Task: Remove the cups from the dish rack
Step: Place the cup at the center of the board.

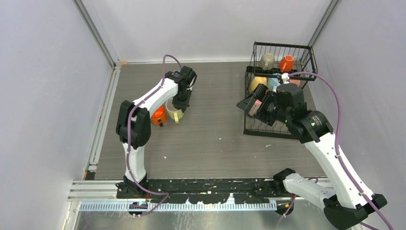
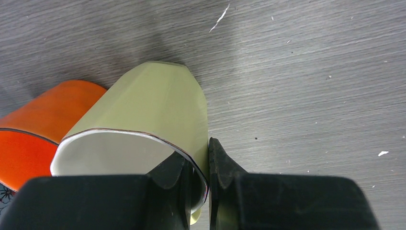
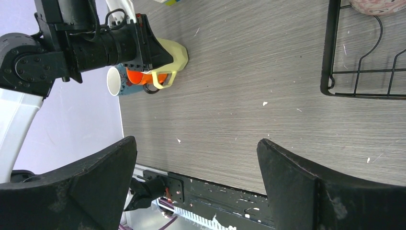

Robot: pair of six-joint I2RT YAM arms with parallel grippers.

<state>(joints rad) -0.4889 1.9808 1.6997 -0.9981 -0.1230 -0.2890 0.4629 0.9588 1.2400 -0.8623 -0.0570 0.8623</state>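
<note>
— Where's the yellow cup [image 2: 153, 100]?
— Upright on the table [image 2: 311, 72], touching the orange cup [image 2: 43, 120]. The left gripper [image 2: 200, 158] pinches its wall, one finger inside.
— The right gripper [image 3: 196, 146]?
— Spread wide, holding nothing, beside the dish rack [image 3: 331, 57].

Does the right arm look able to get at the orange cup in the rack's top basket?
Probably yes: the right gripper hangs open beside the dish rack, and nothing covers the orange cup.
</note>
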